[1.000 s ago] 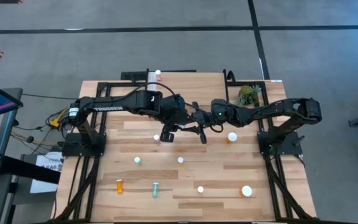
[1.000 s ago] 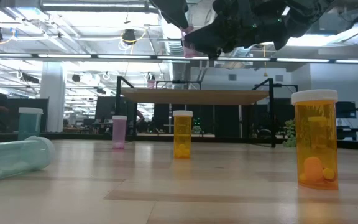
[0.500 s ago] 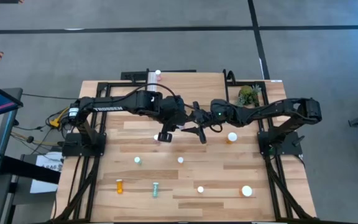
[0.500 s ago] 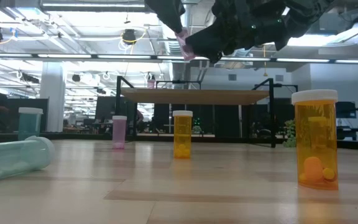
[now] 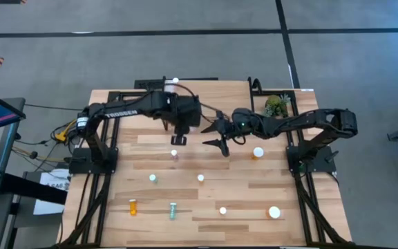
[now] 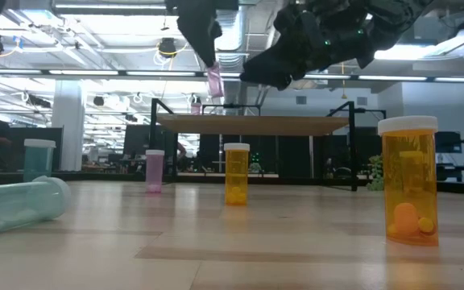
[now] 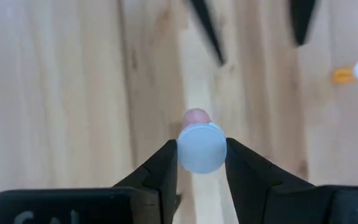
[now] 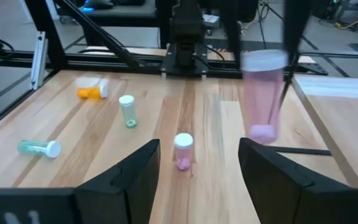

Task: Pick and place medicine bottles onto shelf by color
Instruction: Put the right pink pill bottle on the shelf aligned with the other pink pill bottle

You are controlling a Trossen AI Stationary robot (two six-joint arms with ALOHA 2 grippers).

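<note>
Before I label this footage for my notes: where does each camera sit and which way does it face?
High view: overhead, looking straight down on the table, both arms and the shelf.
Low view: at tabletop height, facing the shelf; both arms hang in from above.
Left wrist view: on the left arm, looking down past the left gripper clamped on a pink bottle.
Right wrist view: on the right arm, looking across the table past the open right gripper.
Shared: that pink bottle shows in the low and both wrist views.
</note>
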